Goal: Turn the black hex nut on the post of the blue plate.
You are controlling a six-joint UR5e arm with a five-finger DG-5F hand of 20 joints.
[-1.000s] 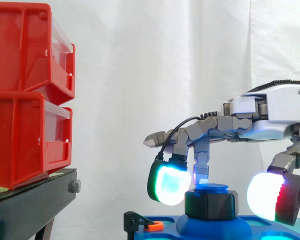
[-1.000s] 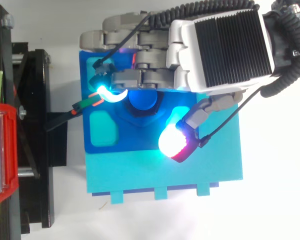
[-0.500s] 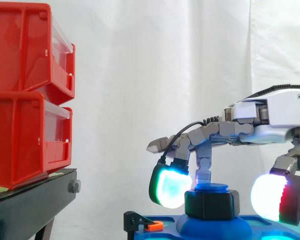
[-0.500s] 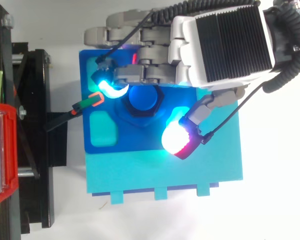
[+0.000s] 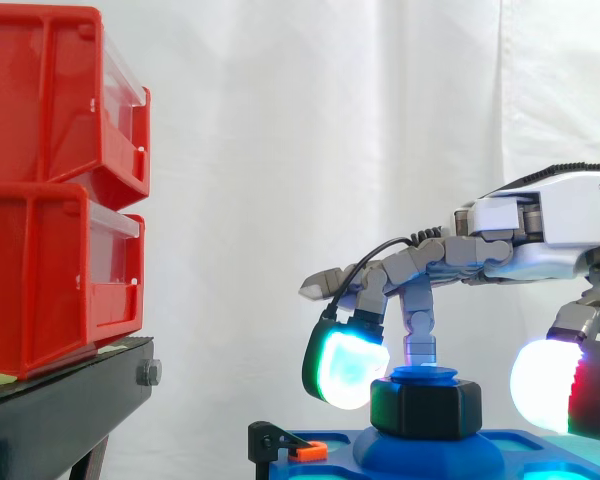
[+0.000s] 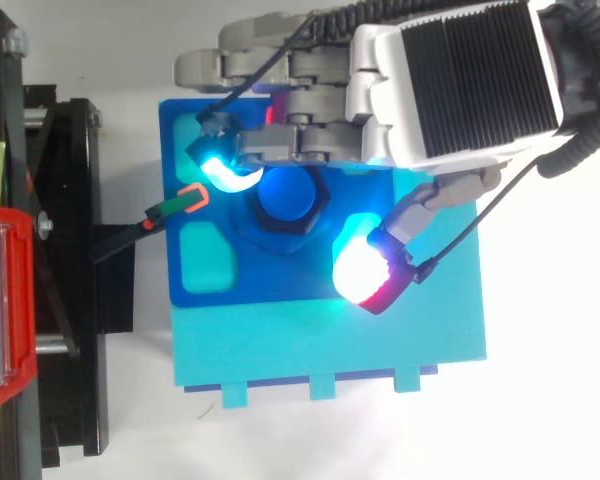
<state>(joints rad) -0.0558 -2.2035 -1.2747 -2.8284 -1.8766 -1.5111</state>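
Overhead, the hand straddles the blue plate with its fingers spread, not clamped. One pad sits against the black nut on its post, while the thumb pad stands clear. With contact on one side only, a turn would likely slip off the nut. No lettering is legible.

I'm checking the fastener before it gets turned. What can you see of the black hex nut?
The black hex nut is matte, plastic-looking, with flat sides. It sits level on the blue post, whose cap shows above it, over the blue plate's raised base. The hand's cyan fingertip sits close at its left; contact is unclear.
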